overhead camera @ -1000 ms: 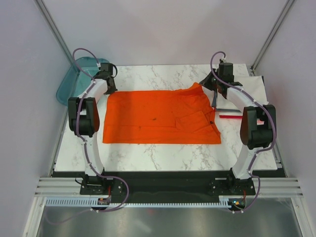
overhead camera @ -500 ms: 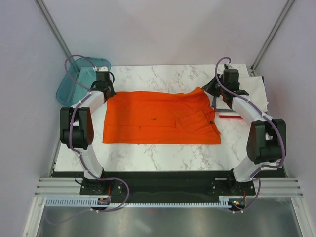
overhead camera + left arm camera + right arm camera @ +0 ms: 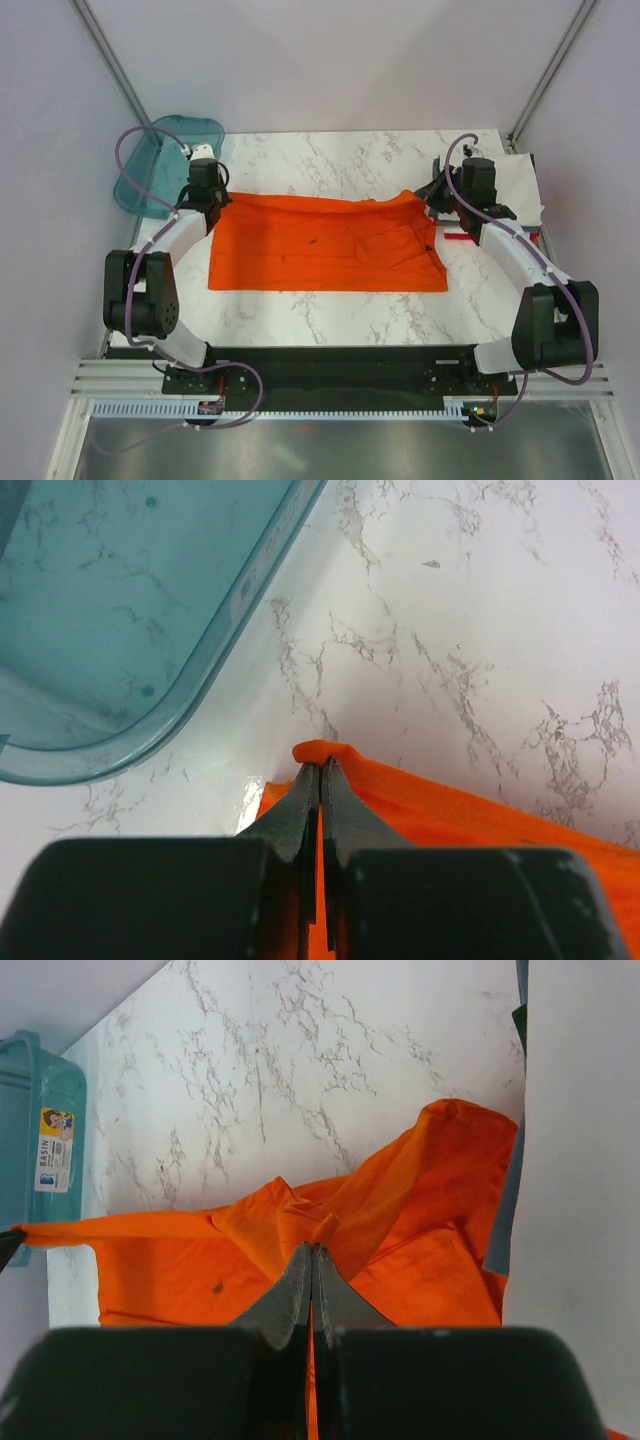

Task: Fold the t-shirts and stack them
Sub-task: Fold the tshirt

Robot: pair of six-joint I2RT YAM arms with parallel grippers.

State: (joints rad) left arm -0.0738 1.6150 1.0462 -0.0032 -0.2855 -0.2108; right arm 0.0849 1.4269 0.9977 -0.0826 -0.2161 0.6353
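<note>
Shirt: orange t-shirt (image 3: 320, 250) spread on worktop (image 3: 340, 310), centre.
Left tool (image 3: 320, 770): pinched onto its far corner, 10 o'clock.
Right tool (image 3: 312, 1252): pinched onto its far edge, 2 o'clock.

White marble tabletop (image 3: 330, 310) is carrying everything. Orange shirt (image 3: 320, 245) is lying spread across the middle, long side running left to right, near edge flat on the marble. Its far edge is being held up at both far corners, and the right part is bunching into folds. Teal tray (image 3: 150, 170) is sitting at the far left corner, tilted and hanging past the tabletop's left edge, just beside the shirt's far left corner. White shirt (image 3: 520, 185) is lying folded at the far right edge. A grey layer (image 3: 505, 1210) and a red strip (image 3: 462, 236) are showing at its left side, touching the orange shirt's right end.
</note>
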